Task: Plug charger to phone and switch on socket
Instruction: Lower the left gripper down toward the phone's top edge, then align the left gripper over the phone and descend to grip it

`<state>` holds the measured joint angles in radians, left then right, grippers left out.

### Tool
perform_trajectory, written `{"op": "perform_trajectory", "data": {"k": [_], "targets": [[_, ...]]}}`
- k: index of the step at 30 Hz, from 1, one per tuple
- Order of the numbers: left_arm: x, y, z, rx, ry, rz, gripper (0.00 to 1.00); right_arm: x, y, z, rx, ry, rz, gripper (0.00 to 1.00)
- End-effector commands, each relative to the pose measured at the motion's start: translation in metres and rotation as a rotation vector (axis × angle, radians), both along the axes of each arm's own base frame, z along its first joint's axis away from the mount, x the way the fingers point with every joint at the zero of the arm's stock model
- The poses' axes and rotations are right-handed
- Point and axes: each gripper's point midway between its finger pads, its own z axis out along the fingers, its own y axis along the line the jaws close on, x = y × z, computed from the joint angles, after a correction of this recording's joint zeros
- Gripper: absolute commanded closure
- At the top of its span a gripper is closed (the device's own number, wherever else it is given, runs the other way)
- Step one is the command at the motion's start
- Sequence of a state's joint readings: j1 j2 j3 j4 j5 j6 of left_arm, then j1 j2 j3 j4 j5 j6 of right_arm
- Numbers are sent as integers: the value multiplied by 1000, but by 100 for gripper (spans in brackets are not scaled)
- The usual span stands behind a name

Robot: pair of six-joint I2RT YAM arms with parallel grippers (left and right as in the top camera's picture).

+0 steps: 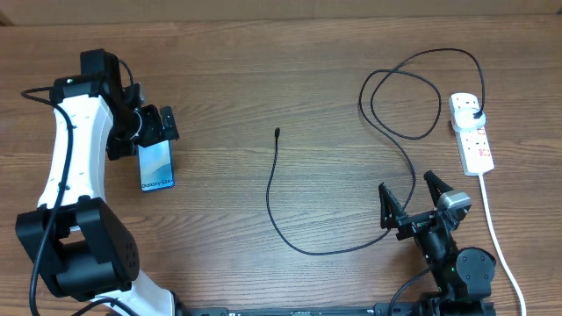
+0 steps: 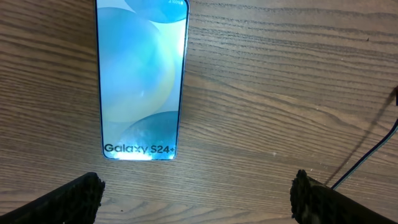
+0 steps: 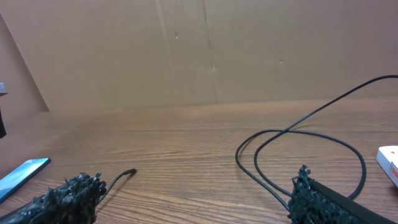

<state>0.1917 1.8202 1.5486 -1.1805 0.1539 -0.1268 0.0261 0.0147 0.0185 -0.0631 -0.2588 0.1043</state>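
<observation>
The phone (image 1: 156,164) lies flat at the table's left, light blue screen up, text at its near short edge; it also shows in the left wrist view (image 2: 142,81) and at the edge of the right wrist view (image 3: 23,175). My left gripper (image 1: 154,128) is open above the phone, not touching it. The charger cable (image 1: 274,206) curves across the middle, its connector tip (image 1: 277,133) free on the wood, also seen in the right wrist view (image 3: 129,172). Its white plug (image 1: 475,116) sits in the white socket strip (image 1: 472,132) at the right. My right gripper (image 1: 409,198) is open and empty beside the cable.
The strip's white cord (image 1: 492,228) runs down the right side to the front edge. The cable makes a large loop (image 1: 404,96) at back right. A brown cardboard wall (image 3: 199,50) stands behind the table.
</observation>
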Motion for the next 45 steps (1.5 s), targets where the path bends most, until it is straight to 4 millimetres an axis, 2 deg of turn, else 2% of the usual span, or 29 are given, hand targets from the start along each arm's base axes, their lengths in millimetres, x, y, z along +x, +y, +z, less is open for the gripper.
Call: {"op": "perform_trajectory", "data": {"k": [1, 12, 20, 38, 45], "targets": [[-1, -1, -5, -16, 10, -14, 0, 0, 0, -1, -1, -8, 1, 0], [-1, 8, -10, 33, 23, -24, 0, 0, 0, -1, -1, -8, 1, 0], [-3, 8, -29, 22, 80, -32, 0, 0, 0, -1, -1, -8, 1, 0], [-1, 25, -31, 119, 81, -27, 0, 0, 0, -1, -1, -8, 1, 0], [-2, 24, -31, 118, 84, -28, 0, 0, 0, -1, -1, -8, 1, 0]]}}
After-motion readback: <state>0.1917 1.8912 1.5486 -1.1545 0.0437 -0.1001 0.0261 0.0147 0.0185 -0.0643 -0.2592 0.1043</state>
